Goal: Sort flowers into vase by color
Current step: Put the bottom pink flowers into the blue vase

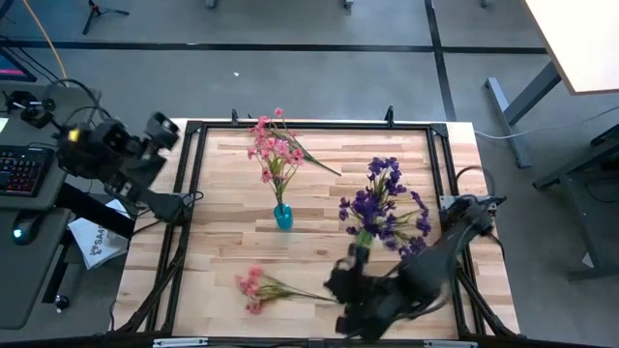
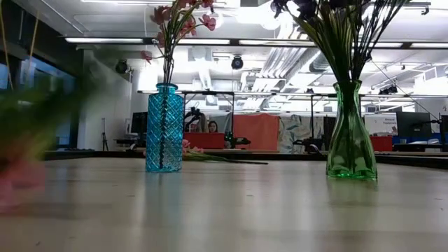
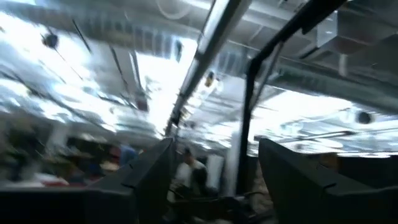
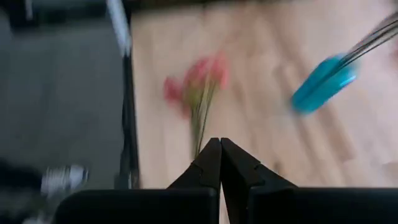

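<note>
R gripper [image 4: 220,147] hung w/ fingers pressed together, empty, just short of the pink sprig [image 1: 259,286] lying near the blue vase [image 1: 282,216]; L gripper [image 3: 214,180] sat spread, off-table

text: none legible | white sheet [image 1: 95,242] left of table: dark print, too small to read

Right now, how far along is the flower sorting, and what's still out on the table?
Done: pink flowers stand in the blue vase and purple flowers in the green vase. In hand: the right gripper, fingers shut, is at the stem end of a loose pink sprig near the front edge. Left: that sprig, plus another pink one lying behind the blue vase. The left gripper waits off the table's left side.
</note>
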Controlling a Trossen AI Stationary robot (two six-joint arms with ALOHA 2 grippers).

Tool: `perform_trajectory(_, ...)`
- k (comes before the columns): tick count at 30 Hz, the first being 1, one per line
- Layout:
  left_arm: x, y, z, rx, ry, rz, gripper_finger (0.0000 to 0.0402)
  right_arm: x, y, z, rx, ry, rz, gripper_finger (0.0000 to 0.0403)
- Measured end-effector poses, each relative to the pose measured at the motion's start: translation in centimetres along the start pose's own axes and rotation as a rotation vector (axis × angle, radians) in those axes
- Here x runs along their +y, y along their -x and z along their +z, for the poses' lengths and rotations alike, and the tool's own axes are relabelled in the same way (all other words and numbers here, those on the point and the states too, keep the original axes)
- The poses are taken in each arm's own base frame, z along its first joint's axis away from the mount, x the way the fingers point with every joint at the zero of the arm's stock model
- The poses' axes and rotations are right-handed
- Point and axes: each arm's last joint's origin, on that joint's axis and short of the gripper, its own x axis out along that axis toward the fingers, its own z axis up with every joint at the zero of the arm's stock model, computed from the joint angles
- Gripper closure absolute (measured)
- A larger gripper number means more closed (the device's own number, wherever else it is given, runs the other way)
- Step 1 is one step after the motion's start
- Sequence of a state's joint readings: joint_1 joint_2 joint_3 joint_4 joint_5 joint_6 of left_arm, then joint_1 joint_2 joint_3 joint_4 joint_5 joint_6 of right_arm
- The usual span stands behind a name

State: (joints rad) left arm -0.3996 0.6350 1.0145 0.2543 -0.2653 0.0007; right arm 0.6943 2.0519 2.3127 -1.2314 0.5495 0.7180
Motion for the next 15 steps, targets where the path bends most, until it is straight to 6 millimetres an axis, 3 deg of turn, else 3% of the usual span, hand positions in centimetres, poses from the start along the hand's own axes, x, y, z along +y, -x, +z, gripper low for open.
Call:
perform_trajectory(3,0.1,0.1,0.9,-0.026,-0.07,0.034,0.0179,-1.3,3.1,1.2,-0.14,-0.039,-0.044,0.0401)
perform_trajectory(6,0.3,0.2,1.1,-0.027,-0.097,0.07,0.0179,-2.4,4.7,1.9,-0.21,-0.036,-0.076,0.0401)
perform_trajectory(15,0.5,0.2,-0.7,0.139,-0.085,0.142,0.0179,-3.1,4.2,2.4,-0.166,-0.013,-0.054,0.0402)
